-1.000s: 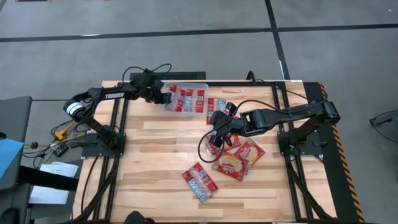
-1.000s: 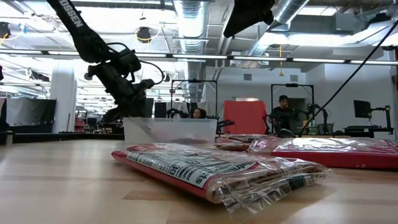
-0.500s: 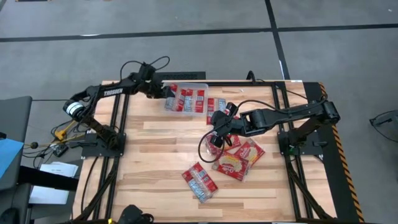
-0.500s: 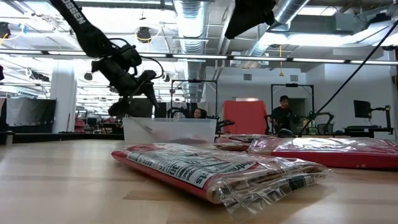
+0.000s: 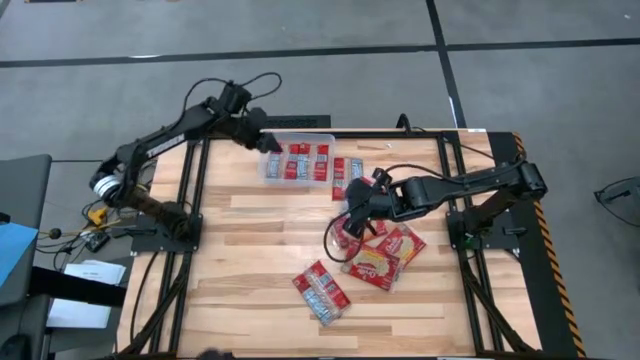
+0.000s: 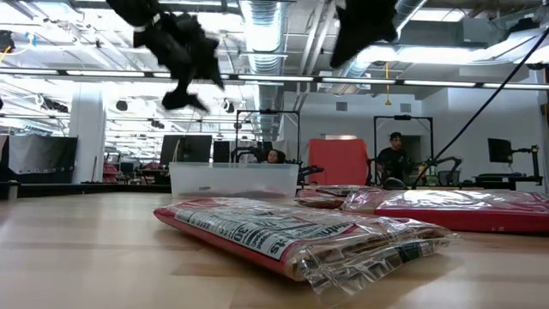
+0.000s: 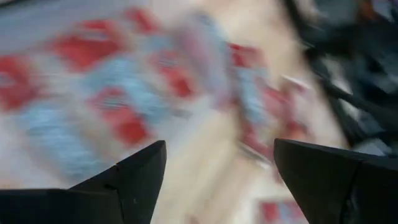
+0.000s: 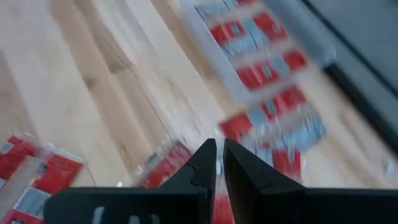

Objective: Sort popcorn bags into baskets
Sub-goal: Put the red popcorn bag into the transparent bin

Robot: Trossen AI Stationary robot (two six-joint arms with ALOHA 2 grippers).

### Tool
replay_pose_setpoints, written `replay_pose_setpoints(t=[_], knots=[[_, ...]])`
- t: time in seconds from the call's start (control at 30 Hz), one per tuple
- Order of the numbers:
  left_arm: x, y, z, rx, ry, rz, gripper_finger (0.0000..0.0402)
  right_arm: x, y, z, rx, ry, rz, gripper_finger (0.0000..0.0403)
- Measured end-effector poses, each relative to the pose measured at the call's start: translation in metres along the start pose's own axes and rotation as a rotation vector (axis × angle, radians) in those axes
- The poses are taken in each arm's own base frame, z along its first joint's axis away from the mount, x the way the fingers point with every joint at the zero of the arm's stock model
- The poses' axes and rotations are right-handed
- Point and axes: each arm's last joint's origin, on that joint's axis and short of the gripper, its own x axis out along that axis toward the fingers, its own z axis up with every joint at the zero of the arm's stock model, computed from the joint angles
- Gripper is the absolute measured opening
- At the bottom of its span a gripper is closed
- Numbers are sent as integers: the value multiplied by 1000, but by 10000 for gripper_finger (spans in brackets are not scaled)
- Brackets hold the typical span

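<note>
The clear basket (image 5: 300,135) stands at the far middle of the table, with several small red popcorn bags (image 5: 298,160) lying flat in it. My left gripper (image 5: 269,144) hangs open above its left end, high over the rim in the low view (image 6: 196,93), with nothing between its fingers (image 7: 217,162). My right gripper (image 5: 351,216) hovers above loose bags (image 5: 345,236) at mid-table. Its fingers (image 8: 219,152) stand together with only a thin slit, and I see nothing held between them. Large bags (image 5: 385,255) and small ones (image 5: 322,290) lie nearer.
Two more small bags (image 5: 346,170) lie just right of the basket. A dark cable loops (image 5: 328,238) under my right wrist. Bare wood lies left of the bags and along the near edge. People and equipment show in the room beyond (image 6: 390,159).
My left gripper has opened at the basket's left end, then risen well above its rim and drawn a little toward the table's far edge. The basket and the bags on the table have stayed where they were.
</note>
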Motion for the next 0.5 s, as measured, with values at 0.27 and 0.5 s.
replay_pose_setpoints(t=[0.27, 0.5], knots=[[-21, -76, -63, 173, 22, -180, 286, 19, 8, -79, 131, 145, -27, 56], [4, -69, -164, 44, 118, -339, 286, 22, 57, -115, -28, 111, 367, 52]])
